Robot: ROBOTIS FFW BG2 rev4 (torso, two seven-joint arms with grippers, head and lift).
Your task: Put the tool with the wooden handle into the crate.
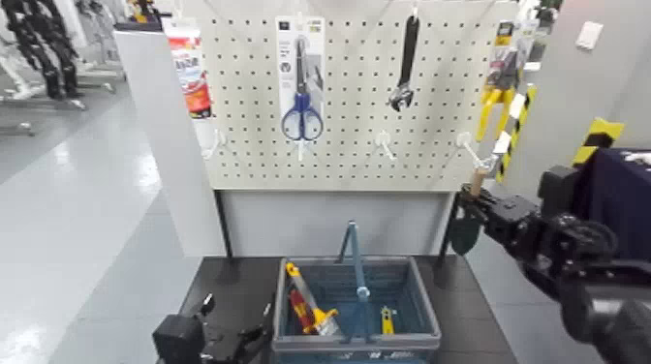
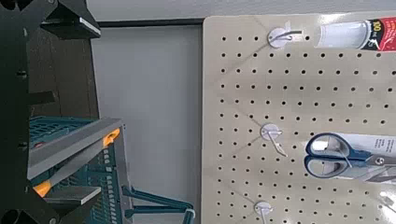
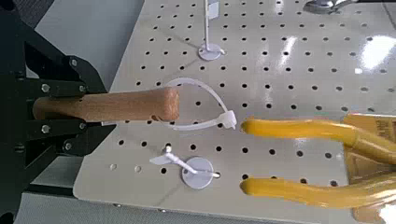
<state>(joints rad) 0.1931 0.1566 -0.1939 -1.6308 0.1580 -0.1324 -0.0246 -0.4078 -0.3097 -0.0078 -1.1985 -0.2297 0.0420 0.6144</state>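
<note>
Trowel (image 1: 463, 230) clamped by its wooden handle in right gripper (image 1: 472, 197), blade down, near pegboard's (image 1: 358, 165) lower right corner. Basket (image 1: 436, 336) lies below, toward robot's left, so carry goes down-left (hoop handle (image 1: 356, 254) could snag). Left gripper (image 1: 225, 334) waits beside basket.

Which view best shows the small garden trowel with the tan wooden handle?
Head view: it shows both the dark green pointed blade and the light wooden handle of the trowel. Right wrist view: only the handle, gripped, with its white loop. Left wrist view: no trowel.
</note>
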